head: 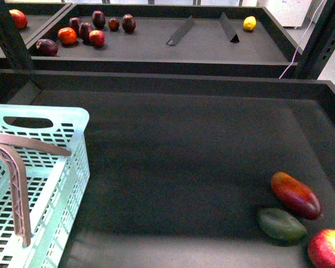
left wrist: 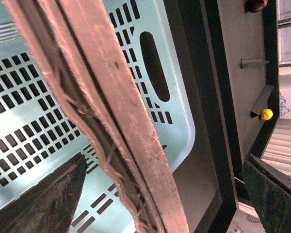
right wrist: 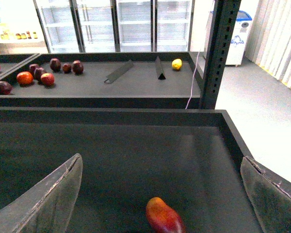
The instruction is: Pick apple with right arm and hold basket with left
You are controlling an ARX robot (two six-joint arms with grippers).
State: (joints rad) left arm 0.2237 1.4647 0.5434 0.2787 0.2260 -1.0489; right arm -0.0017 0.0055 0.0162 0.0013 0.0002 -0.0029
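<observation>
**Left gripper** (left wrist: 162, 160): the fingers stand wide apart. The brown handle (left wrist: 102, 111) of the turquoise basket (left wrist: 19, 121) runs through the gap unclamped. It is presumably placed so that closing would take the hold.

**Right gripper** (right wrist: 161, 159): it is likewise spread wide and empty above the near tray (head: 184, 84). It faces the red mango (right wrist: 164, 216) rather than the target.

**Apple** (head: 328, 249): it lies at the tray's near right corner, just beside a green fruit (head: 282, 224) and well apart from the basket at the left.

**Views:**
- Only the front view shows the apple and the green fruit; the right wrist view misses both.
- Only the left wrist view shows the handle between the fingers.
- The front view shows neither arm.
</observation>
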